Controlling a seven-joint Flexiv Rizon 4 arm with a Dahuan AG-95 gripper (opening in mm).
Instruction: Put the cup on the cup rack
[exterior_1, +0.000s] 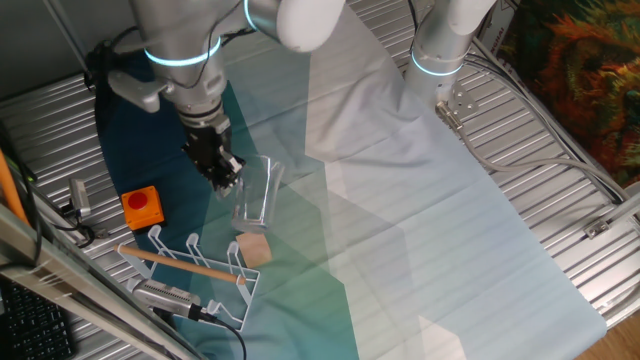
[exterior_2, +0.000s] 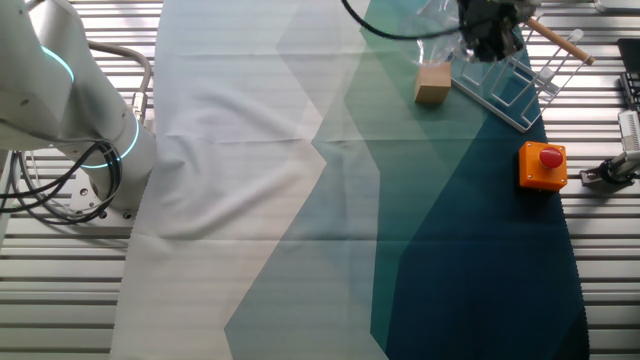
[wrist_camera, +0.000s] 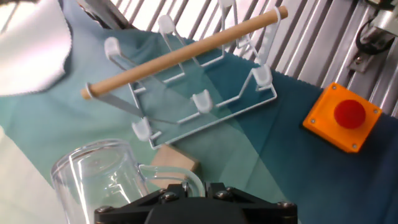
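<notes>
The transparent cup (wrist_camera: 102, 177) hangs from my gripper (wrist_camera: 186, 190), which is shut on its side handle (wrist_camera: 177, 176). In one fixed view the cup (exterior_1: 255, 192) is held above the cloth, just right of the gripper (exterior_1: 226, 176) and a little above the tan wooden block (exterior_1: 254, 250). The white wire cup rack (wrist_camera: 202, 93) with its wooden rod (wrist_camera: 186, 50) lies ahead of the fingers in the hand view. It sits at the cloth's near-left edge in one fixed view (exterior_1: 195, 270) and at the top right in the other fixed view (exterior_2: 520, 75), where the gripper (exterior_2: 490, 35) hovers beside it.
An orange box with a red button (exterior_1: 143, 205) stands behind the rack's left end; it also shows in the hand view (wrist_camera: 343, 117) and the other fixed view (exterior_2: 543, 165). A second robot arm's base (exterior_1: 440, 60) stands at the far side. Metal slats (exterior_1: 540, 140) surround the cloth.
</notes>
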